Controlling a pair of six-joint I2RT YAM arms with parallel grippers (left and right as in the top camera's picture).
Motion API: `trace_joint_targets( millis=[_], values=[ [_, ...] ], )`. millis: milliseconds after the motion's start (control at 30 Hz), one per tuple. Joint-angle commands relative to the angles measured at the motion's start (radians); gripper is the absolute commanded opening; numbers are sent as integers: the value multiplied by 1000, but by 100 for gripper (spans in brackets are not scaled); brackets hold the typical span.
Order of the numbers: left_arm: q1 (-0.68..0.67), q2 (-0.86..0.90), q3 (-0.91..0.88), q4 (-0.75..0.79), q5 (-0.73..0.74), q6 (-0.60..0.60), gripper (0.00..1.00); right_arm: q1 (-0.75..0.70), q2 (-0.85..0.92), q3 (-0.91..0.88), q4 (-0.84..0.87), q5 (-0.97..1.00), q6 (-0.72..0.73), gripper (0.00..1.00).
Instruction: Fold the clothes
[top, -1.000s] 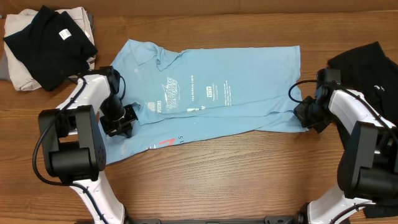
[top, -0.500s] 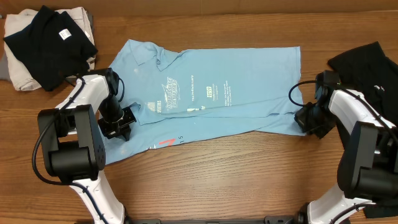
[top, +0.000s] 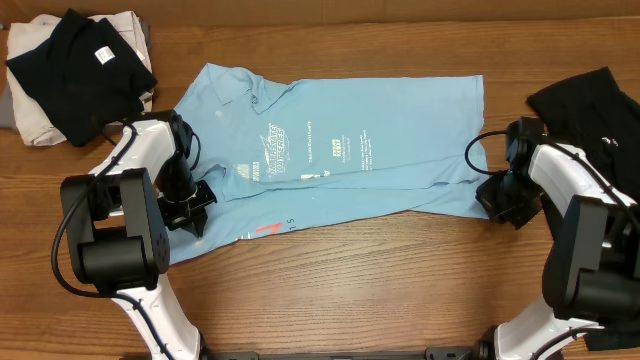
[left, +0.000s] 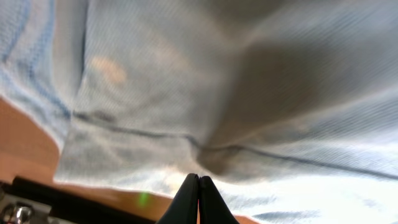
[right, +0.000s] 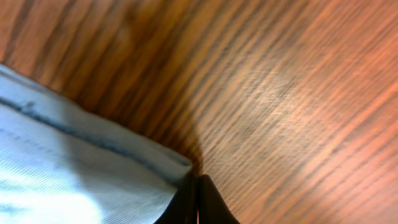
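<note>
Evidently, the T-shirt is laid across the bench and touched at opposite ends by the closed left claw and right claw, presumably for folding evenly.

On the brown wooden table, a folded black garment lies atop a beige cloth at far left; 1 crumpled black garment lies at right.

The small white print on the T-shirt is unreadably small.
</note>
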Motion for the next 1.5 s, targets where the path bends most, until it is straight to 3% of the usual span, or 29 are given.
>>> trace_joint_targets(
  millis=[0,133,267,333,700,967,1200,1467],
  values=[
    [4,-63,-5,-8,-40,-47,4,-2,-85,-4,-12,96,45,4],
    [5,-159,-5,24,-31,-74,4,-3,-186,-4,-4,101,1,4],
    [-4,-233,-5,62,-31,-23,4,-2,-240,-4,117,-212,-265,4],
    [-12,-234,-5,63,-22,-6,4,3,-227,-4,141,-306,-299,4],
    [-51,-187,-141,201,151,60,4,30,-44,-4,151,-311,-275,4],
    [-47,-178,-240,288,140,46,4,30,-22,-6,160,-273,-272,4],
    [56,-178,-319,322,145,33,5,24,-17,-124,259,-231,-197,4],
    [170,-178,-325,260,126,55,4,-49,-18,-139,226,-169,-138,4]
  ],
)
